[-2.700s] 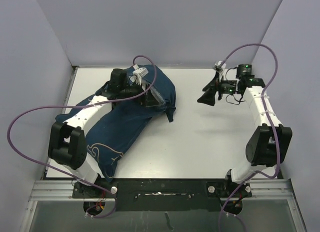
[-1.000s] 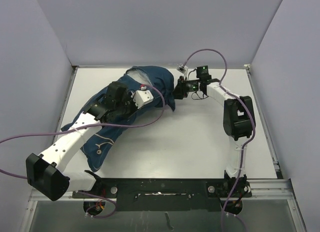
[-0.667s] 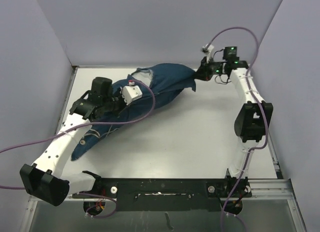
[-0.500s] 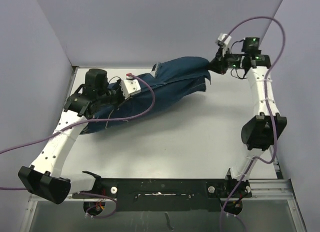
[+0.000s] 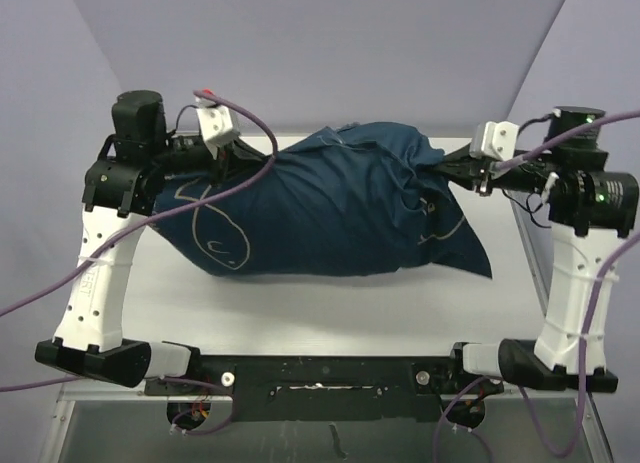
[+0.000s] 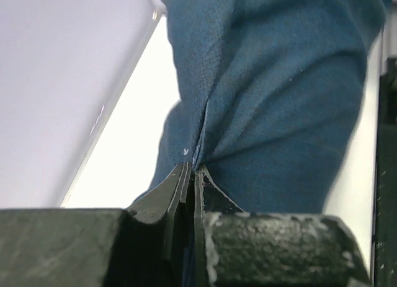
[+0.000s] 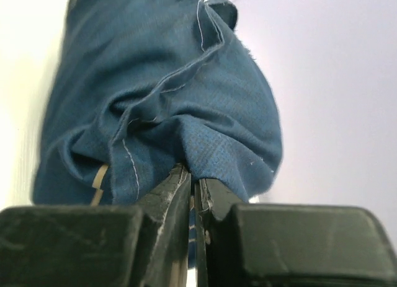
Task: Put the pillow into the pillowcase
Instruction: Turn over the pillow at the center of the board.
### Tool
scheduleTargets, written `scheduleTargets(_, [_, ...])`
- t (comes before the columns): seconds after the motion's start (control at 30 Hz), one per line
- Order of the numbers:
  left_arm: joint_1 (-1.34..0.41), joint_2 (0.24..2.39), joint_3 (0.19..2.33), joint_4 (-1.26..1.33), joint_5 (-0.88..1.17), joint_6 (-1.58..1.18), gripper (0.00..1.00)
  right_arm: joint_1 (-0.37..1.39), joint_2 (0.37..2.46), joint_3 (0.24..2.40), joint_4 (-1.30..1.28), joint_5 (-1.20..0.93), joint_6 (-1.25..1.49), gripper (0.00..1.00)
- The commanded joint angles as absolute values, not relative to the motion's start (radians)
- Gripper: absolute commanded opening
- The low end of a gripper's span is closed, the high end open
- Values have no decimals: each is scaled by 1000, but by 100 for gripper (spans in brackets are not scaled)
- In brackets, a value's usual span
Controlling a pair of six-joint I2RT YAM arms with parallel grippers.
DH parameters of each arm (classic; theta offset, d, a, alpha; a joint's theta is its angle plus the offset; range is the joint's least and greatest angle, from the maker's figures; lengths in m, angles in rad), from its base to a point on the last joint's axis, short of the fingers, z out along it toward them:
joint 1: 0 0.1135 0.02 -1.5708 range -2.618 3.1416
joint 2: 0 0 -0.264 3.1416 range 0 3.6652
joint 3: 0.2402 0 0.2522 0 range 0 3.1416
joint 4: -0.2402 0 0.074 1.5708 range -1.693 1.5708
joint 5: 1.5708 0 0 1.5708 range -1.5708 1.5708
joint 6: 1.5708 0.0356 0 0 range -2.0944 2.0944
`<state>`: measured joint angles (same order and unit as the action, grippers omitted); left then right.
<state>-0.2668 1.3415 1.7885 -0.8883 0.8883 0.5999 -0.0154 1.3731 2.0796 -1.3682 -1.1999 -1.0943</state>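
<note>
The navy pillowcase [image 5: 320, 203] with cream line drawings hangs bulging and full above the table, stretched between both arms. My left gripper [image 5: 222, 155] is shut on its left end, and the pinched blue cloth [image 6: 273, 101] shows at the fingertips [image 6: 183, 175] in the left wrist view. My right gripper [image 5: 447, 169] is shut on the right end, where the hemmed fabric [image 7: 167, 95] bunches at the fingertips [image 7: 214, 191]. A loose corner of the case droops at the lower right [image 5: 465, 253]. The pillow is hidden.
The white table [image 5: 330, 313] lies below the hanging bundle, with grey walls [image 5: 330, 53] behind and at both sides. Purple cables [image 5: 250, 123] loop from both wrists. The black rail [image 5: 320, 371] with the arm bases runs along the near edge.
Both arms have risen and spread apart, lifting the pillowcase off the table and pulling it taut between them. My right gripper closed on the case's right end within the last second.
</note>
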Motion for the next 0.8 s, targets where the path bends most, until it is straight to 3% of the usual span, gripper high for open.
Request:
scheduleTargets(0.0, [-138, 1380, 1839, -408, 1217, 179, 0, -97, 1259, 1922, -1064, -1170, -680, 0])
scheduleTargets(0.13, [-123, 1579, 1780, 158, 1277, -368, 0, -143, 1217, 1644, -754, -852, -308, 5])
scheduleTargets(0.2, [-153, 1728, 1816, 239, 1175, -520, 6, -163, 1286, 1590, -709, -732, -243, 11])
scheduleTargets(0.23, [-177, 1808, 1839, 182, 1071, -526, 21, -174, 1335, 1593, -711, -681, -229, 22])
scheduleTargets(0.27, [-200, 1843, 1863, 88, 947, -478, 46, -188, 1388, 1619, -731, -657, -232, 31])
scheduleTargets(0.3, [-226, 1865, 1899, -56, 766, -405, 80, -212, 1445, 1670, -766, -659, -237, 40])
scheduleTargets(0.33, [-251, 1879, 1945, -159, 605, -332, 96, -240, 1490, 1730, -821, -684, -237, 54])
scheduleTargets(0.43, [-248, 1844, 2014, -245, 359, -284, 98, -316, 1548, 1871, -877, -756, -237, 92])
scheduleTargets(0.47, [-222, 1817, 1999, -225, 354, -315, 98, -329, 1533, 1883, -863, -757, -254, 99])
scheduleTargets(0.63, [-90, 1632, 1841, -102, 534, -580, 98, -347, 1375, 1753, -643, -578, -175, 98])
scheduleTargets(0.77, [-1, 1479, 1728, -86, 589, -647, 98, -367, 1343, 1802, -661, -538, -3, 98])
